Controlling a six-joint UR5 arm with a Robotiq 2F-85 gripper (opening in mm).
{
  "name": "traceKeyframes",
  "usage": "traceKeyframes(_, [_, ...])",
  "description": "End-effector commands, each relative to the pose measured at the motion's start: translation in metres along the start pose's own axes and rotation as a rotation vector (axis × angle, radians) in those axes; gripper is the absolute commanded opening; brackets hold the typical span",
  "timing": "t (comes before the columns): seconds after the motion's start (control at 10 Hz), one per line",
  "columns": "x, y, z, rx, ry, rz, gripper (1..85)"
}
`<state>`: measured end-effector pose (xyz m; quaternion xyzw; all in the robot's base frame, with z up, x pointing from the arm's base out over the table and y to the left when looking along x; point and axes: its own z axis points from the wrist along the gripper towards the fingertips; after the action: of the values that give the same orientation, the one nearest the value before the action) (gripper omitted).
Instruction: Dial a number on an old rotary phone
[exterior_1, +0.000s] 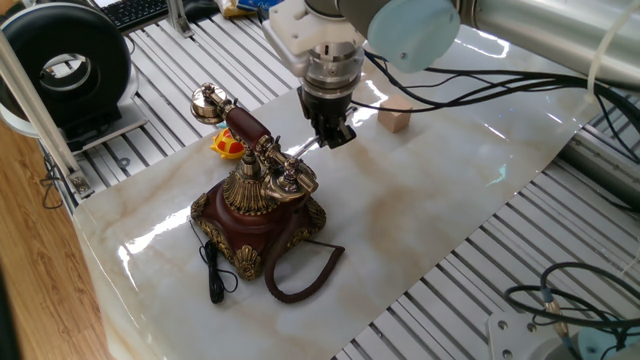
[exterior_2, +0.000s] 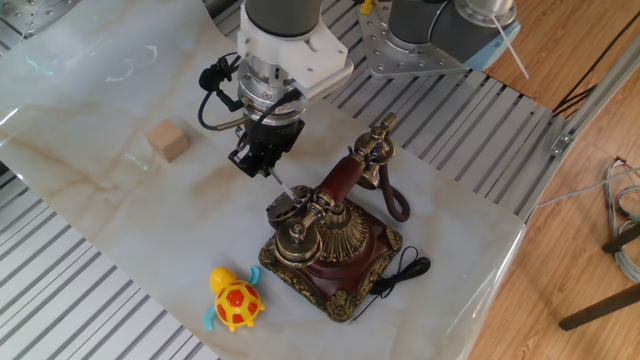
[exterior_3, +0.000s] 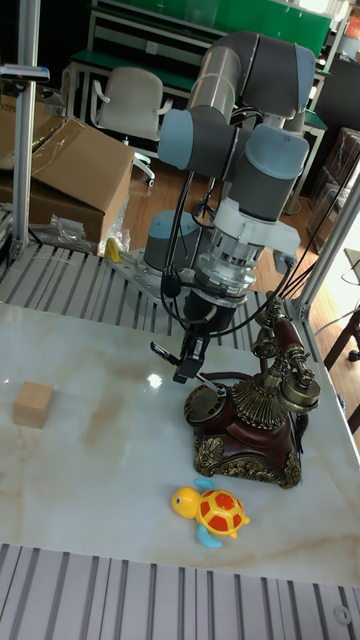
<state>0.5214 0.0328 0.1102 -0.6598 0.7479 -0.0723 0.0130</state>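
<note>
The old rotary phone (exterior_1: 262, 212) stands on the marble tabletop, with a dark red-brown base, brass trim and its red-and-brass handset (exterior_1: 243, 124) resting on the cradle. My gripper (exterior_1: 333, 135) hangs just beside the phone's dial side, shut on a thin silver stylus (exterior_1: 301, 151). The stylus slants down from the gripper (exterior_2: 258, 161) to the brass dial (exterior_2: 286, 208), and its tip rests at the dial's edge. From the tall fixed view, the gripper (exterior_3: 190, 361) sits up and left of the dial (exterior_3: 205, 403), with the phone (exterior_3: 252, 428) to its right.
A small wooden block (exterior_2: 167, 141) lies on the marble beyond the gripper. A yellow and orange toy turtle (exterior_2: 235, 301) sits close to the phone's base. The coiled brown cord (exterior_1: 300, 272) and a black cable (exterior_1: 213, 272) trail off the phone toward the table edge.
</note>
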Motion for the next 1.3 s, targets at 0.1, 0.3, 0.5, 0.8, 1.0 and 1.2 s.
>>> traceKeyframes(0.1, [-0.007, -0.003, -0.002, -0.001, -0.013, 0.019, 1.3])
traceKeyframes(0.3, [-0.011, -0.004, 0.0, 0.003, -0.015, 0.027, 1.3])
traceKeyframes(0.5, [-0.01, -0.006, 0.0, 0.008, -0.013, 0.024, 1.3])
traceKeyframes(0.8, [-0.003, -0.011, 0.004, 0.015, -0.009, 0.011, 1.3])
traceKeyframes(1.0, [-0.001, -0.01, 0.003, 0.012, -0.007, 0.017, 1.3])
traceKeyframes(1.2, [0.003, -0.009, 0.001, 0.009, -0.005, 0.017, 1.3])
